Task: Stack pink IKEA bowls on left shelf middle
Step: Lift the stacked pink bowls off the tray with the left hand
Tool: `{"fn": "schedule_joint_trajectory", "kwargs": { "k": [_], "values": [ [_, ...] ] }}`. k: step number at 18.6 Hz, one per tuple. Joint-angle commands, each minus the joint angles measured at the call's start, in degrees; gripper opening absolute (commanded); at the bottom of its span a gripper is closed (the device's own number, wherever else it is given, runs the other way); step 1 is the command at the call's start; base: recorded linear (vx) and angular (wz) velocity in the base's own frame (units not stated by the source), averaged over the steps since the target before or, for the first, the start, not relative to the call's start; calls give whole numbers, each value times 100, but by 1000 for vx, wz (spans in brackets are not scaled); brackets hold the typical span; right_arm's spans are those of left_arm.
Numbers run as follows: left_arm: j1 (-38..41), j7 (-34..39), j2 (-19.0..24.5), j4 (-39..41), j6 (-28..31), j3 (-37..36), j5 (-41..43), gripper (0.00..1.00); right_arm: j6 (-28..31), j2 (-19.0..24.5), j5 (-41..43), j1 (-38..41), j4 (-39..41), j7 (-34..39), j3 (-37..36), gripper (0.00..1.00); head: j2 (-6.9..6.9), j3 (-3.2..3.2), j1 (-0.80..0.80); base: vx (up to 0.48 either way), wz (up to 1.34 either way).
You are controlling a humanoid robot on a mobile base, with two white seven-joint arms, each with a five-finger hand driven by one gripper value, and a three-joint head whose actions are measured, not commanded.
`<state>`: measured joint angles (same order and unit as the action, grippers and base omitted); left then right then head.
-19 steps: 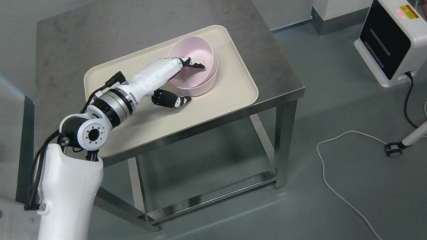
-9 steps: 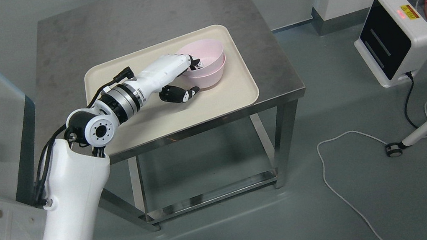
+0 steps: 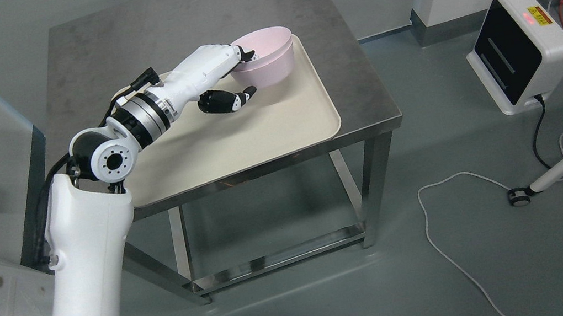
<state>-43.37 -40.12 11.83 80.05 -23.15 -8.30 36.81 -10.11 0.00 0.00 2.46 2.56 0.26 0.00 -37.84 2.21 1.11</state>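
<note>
Pink bowls (image 3: 269, 55) gripped at rim by left hand (image 3: 227, 74).

Left hand (image 3: 232, 70): has risen toward the upper middle of the frame, fingers hooked over the bowl rim, thumb underneath.
Nested pale pink plastic bowls (image 3: 267, 60): lifted from mid-tray to above the far right corner of the cream rectangular tray (image 3: 276, 125), tilted.

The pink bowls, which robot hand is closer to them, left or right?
Left. The left robot hand grips the rim of the pink bowls above the tray; the right robot hand is out of view.
</note>
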Motion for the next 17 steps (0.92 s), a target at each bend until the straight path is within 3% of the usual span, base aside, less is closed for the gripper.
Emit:
{"fn": "schedule_joint_trajectory", "kwargs": {
  "k": [1, 3, 8, 17],
  "values": [
    [-5, -259, -137, 151, -618, 1803, -69, 2, 0, -100, -44, 0, -1, 0, -62, 100, 0, 0, 0, 0, 0],
    [74, -303, -128, 151, -1014, 2190, -139, 4, 0, -100, -44, 0, -1, 0, -62, 100, 0, 0, 0, 0, 0],
    [478, -286, -172, 160, -1349, 2561, -297, 4, 0, -100, -44, 0, -1, 0, -62, 100, 0, 0, 0, 0, 0],
    [620, -277, -347, 160, -1376, 2842, -289, 3, 0, -100, -44, 0, -1, 0, -62, 100, 0, 0, 0, 0, 0]
  ]
}}
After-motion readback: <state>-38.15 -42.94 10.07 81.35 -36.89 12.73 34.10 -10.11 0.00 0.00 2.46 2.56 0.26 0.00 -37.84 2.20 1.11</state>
